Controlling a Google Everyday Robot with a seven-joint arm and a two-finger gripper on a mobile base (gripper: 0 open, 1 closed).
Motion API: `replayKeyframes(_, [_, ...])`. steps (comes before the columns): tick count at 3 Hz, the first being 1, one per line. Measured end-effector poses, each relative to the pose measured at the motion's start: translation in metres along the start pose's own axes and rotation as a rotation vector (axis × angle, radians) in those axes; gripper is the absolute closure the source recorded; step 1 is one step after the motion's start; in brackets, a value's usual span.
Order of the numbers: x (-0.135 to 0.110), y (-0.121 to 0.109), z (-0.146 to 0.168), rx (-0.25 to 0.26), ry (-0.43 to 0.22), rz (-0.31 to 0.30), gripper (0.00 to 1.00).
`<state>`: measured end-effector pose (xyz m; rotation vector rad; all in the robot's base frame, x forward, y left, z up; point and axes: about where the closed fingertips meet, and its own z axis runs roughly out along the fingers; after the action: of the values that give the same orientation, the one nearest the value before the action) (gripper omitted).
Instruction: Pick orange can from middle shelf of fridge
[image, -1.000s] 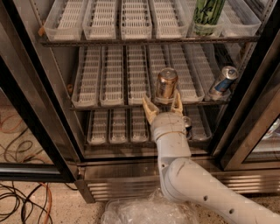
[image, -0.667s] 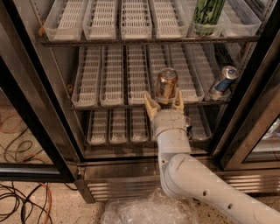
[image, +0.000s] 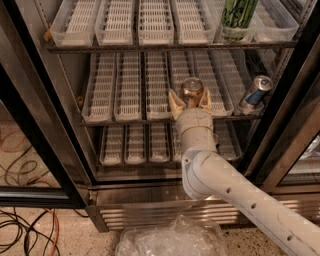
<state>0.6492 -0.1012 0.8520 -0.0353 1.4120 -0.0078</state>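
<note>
I have the pincer (image: 190, 98) up at the front edge of the middle shelf (image: 130, 92) of the fridge (image: 30, 125), a little right of centre. It is spread. One tan finger (image: 175, 104) stands on the left of the orange can (image: 191, 86) and the other on its right, so the can sits between them. From here I cannot tell whether the fingers actually touch the can's sides.

The orange can stands upright near the front of a white slotted tray on that middle shelf, its silver top facing me. The white arm (image: 235, 190) reaches in from the lower right, and its wrist rises straight up in front of the bottom shelf (image: 135, 142) to the can.

Further right on the same shelf, well apart from the pincer, a blue-and-silver can (image: 255, 92) leans tilted at the shelf's right end. On the top shelf (image: 125, 20), at the right, stands a tall green-and-black can (image: 237, 17).

Below the shelves I see the steel slatted base (image: 150, 212). On the floor just in front of it lies a heap of clear crumpled plastic (image: 170, 240). Black and orange cables (image: 30, 230) trail over the floor at the lower left.
</note>
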Motion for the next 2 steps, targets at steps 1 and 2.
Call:
replayKeyframes(1, [0.0026,-0.0002,0.0062,0.003,0.007,-0.008,0.31])
replayKeyframes(2, [0.0058,-0.001,0.0109,0.01,0.011,-0.019,0.46])
